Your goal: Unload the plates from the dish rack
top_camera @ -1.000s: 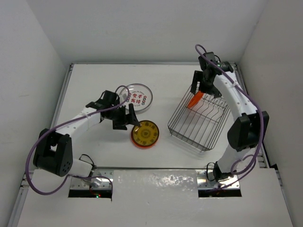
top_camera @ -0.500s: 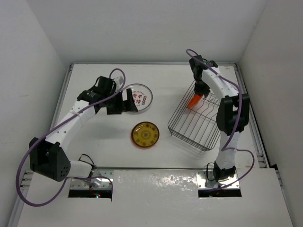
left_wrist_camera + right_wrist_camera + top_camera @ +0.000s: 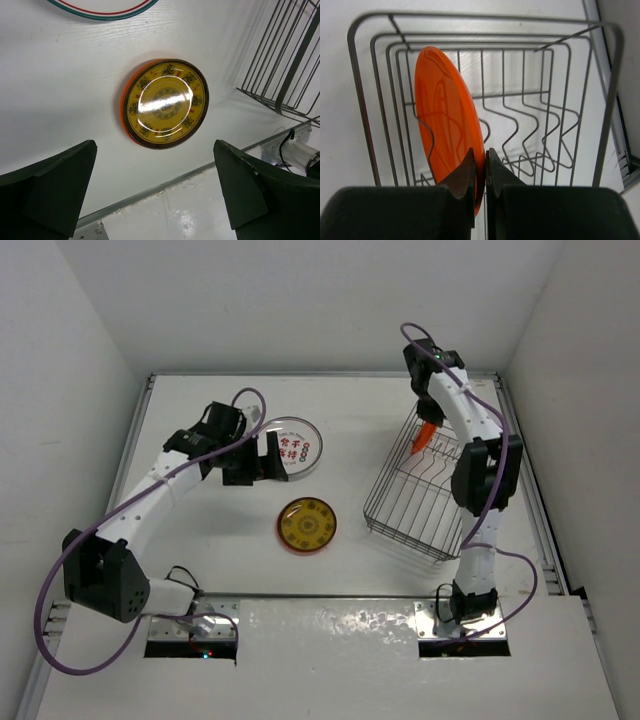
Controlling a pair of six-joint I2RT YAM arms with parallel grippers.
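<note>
Orange plate (image 3: 447, 125) stands on edge at the dish rack's (image 3: 410, 502) far end. The right fingers (image 3: 462, 175) pinch its rim, likely to lift it out. The left fingers (image 3: 60, 180) are spread wide above a yellow plate (image 3: 165, 102) on the counter (image 3: 220, 540).

Left arm (image 3: 150, 495), right arm (image 3: 468, 412): white link shells, black joint housings, looped purple cables (image 3: 42, 625); dark matte wedge-shaped fingers (image 3: 50, 190).

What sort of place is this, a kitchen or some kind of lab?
Probably a robot test bench, not a kitchen: a white table boxed in by plain white walls, a left arm and right arm bolted to its near edge, with a rack and plates as props.
</note>
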